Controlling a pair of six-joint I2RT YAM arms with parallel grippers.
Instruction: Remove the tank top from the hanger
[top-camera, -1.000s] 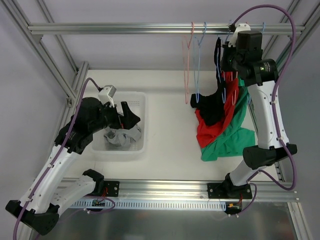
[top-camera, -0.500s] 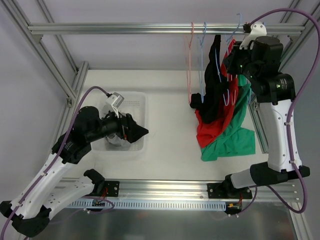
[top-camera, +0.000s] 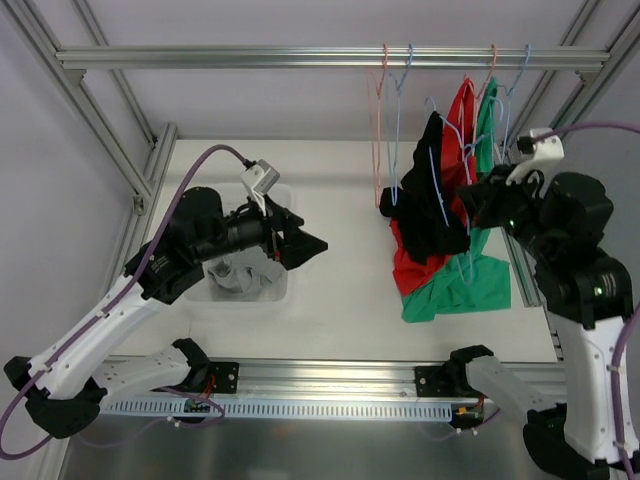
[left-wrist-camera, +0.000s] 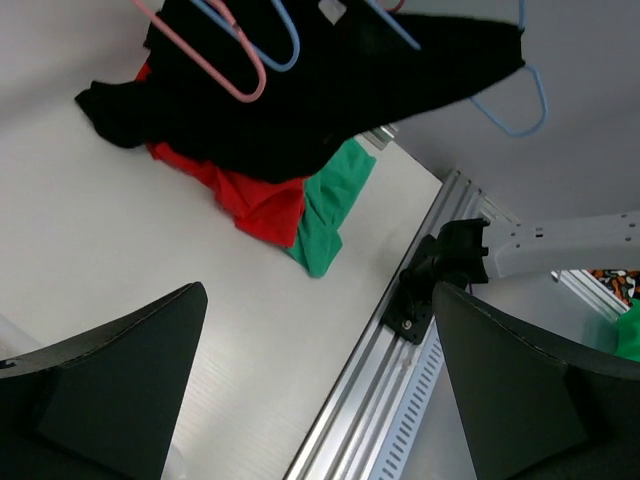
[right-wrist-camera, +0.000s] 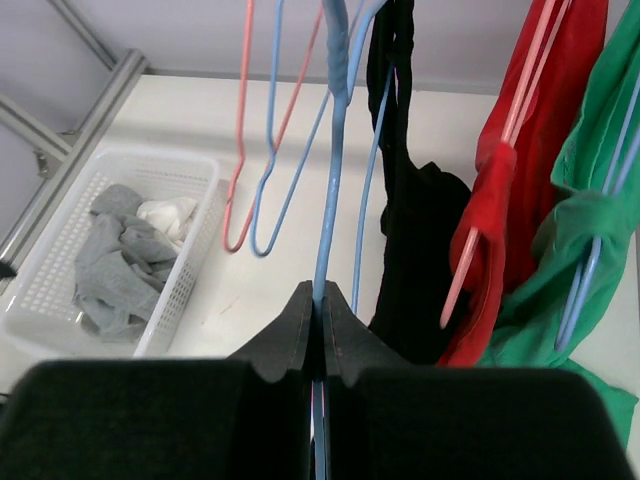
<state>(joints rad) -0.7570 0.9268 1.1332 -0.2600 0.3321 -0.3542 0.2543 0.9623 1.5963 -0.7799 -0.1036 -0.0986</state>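
Note:
A black tank top (top-camera: 425, 205) hangs on a light blue hanger (top-camera: 437, 170) that is off the rail and held in the air. My right gripper (top-camera: 480, 200) is shut on that hanger's wire (right-wrist-camera: 333, 150), with the black top (right-wrist-camera: 410, 250) draped just ahead of the jaws. My left gripper (top-camera: 318, 245) is open and empty, right of the basket and pointing at the garments. In the left wrist view the black top (left-wrist-camera: 330, 90) hangs ahead of and above the open gripper (left-wrist-camera: 315, 300).
A red top (top-camera: 462, 120) and a green top (top-camera: 487, 125) hang on the rail (top-camera: 200, 57), their hems on the table. Empty pink (top-camera: 377, 130) and blue (top-camera: 398, 120) hangers hang to their left. A white basket (top-camera: 285, 290) holds grey clothes (top-camera: 240, 275).
My right gripper has lifted the blue hanger with the black top off the rail and brought it nearer. My left gripper has left the basket and swung right.

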